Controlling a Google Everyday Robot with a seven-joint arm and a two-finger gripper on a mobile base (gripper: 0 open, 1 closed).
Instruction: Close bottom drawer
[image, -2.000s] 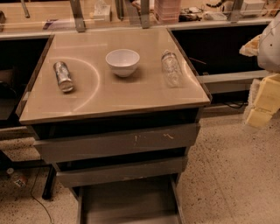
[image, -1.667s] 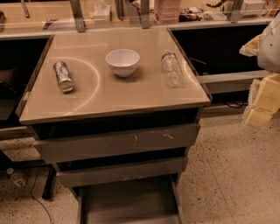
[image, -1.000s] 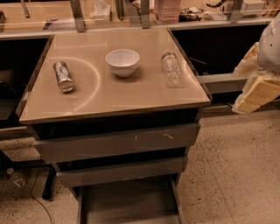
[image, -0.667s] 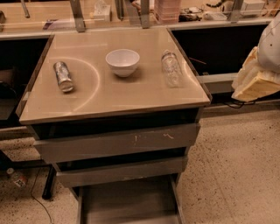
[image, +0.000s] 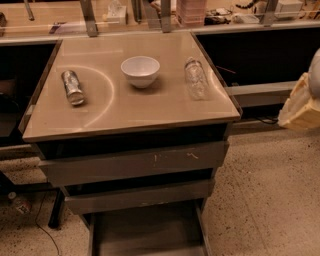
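Observation:
The bottom drawer (image: 145, 232), the narrowest of three grey drawers, stands pulled out at the bottom of the camera view. Its shallow grey inner tray shows, and its front panel is cut off by the lower edge. Above it sit the mid-width drawer (image: 140, 196) and the widest drawer (image: 135, 162) with pale scratch marks, both slightly out. My gripper (image: 300, 106), pale cream, hangs at the far right edge, level with the cabinet top, well away from the drawers and above the floor.
On the beige cabinet top (image: 125, 112) lie a metal can (image: 73, 87) on its side, a white bowl (image: 140, 70) and a clear plastic bottle (image: 196, 79) on its side. Speckled floor (image: 265, 200) spreads to the right. Dark shelving stands behind.
My gripper swung up and left at the right edge, then dropped back down and to the right. The drawers and the things on the top have not moved.

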